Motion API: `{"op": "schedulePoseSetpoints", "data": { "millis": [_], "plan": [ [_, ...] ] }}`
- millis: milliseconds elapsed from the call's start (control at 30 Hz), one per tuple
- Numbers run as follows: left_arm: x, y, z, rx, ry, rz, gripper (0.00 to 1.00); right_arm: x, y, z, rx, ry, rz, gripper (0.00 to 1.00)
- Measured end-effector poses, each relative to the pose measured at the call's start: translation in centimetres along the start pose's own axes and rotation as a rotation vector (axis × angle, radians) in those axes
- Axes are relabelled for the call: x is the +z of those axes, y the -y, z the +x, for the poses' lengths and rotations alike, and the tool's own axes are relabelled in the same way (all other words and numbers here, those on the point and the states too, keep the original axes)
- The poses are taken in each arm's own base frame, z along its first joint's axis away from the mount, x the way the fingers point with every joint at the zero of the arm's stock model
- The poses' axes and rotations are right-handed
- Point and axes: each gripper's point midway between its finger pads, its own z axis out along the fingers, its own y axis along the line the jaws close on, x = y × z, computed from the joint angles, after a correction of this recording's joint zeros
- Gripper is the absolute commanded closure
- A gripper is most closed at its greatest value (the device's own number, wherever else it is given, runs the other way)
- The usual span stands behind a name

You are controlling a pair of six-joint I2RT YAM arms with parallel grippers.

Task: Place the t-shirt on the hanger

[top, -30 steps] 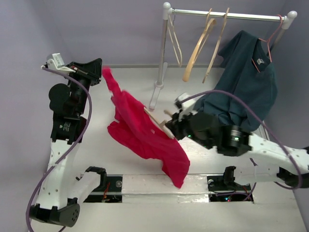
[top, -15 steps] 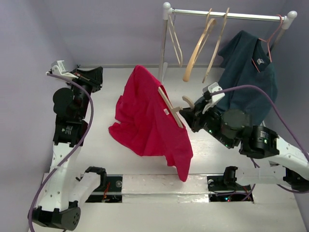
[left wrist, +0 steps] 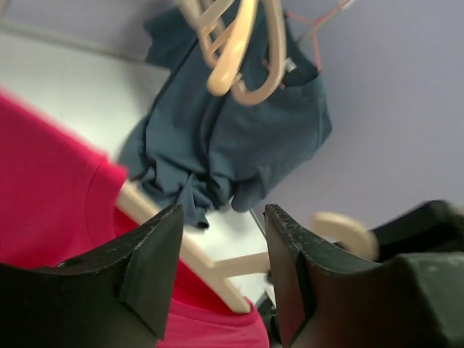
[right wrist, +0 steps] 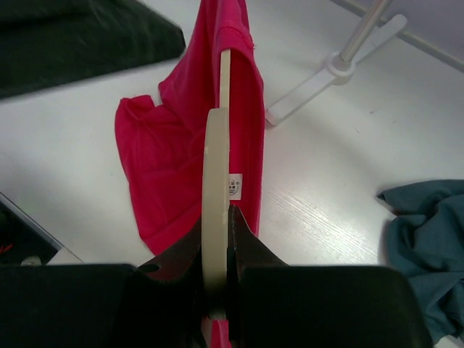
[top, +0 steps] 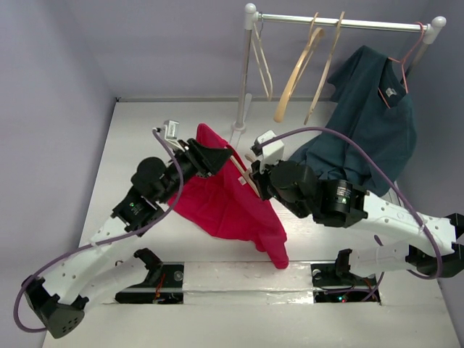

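The crimson t-shirt (top: 232, 210) hangs draped over the tan wooden hanger (top: 243, 170), above the table's middle. My right gripper (top: 255, 181) is shut on the hanger near its hook. In the right wrist view the gripper (right wrist: 216, 217) clamps the hanger (right wrist: 215, 145) edge-on. The shirt (right wrist: 167, 159) falls on both sides of it, white label showing. My left gripper (top: 217, 158) is open at the shirt's upper end. In the left wrist view the gripper (left wrist: 221, 272) frames the hanger's bare arm (left wrist: 145, 210), with the shirt (left wrist: 43, 188) to the left.
A clothes rack (top: 341, 23) stands at the back right on its foot (top: 233, 141). It carries two more tan hangers (top: 301, 69), a thin white hanger (top: 261, 58) and a dark teal shirt (top: 370, 116) on a pink hanger. The teal shirt's hem lies just behind my right arm.
My left arm has swung from the far left edge to the centre, its open gripper now at the shirt's upper end. My right gripper has shifted left with the hanger and shirt.
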Motion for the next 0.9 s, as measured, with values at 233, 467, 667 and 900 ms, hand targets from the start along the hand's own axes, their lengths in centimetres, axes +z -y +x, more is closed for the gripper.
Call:
{"op": "schedulePoseSetpoints", "data": {
  "millis": [233, 467, 667, 900],
  "plan": [
    [1.4, -3.2, 3.6, -0.133, -0.029, -0.069, 0.54, -0.1, 0.2, -0.1, 0.017, 0.004, 0.012, 1.0],
    [2.8, -2.6, 4.1, -0.201, -0.022, -0.038, 0.54, 0.0, 0.3, -0.5, 0.025, 0.009, 0.027, 1.0],
    [3.5, -2.6, 5.5, -0.238, -0.043, -0.027, 0.59, 0.5, 0.4, -1.2, 0.034, 0.017, 0.059, 1.0],
    [3.8, -3.2, 7.1, -0.261, -0.06, -0.037, 0.62, 1.4, 0.1, -1.6, 0.029, 0.014, 0.086, 1.0]
  ]
}}
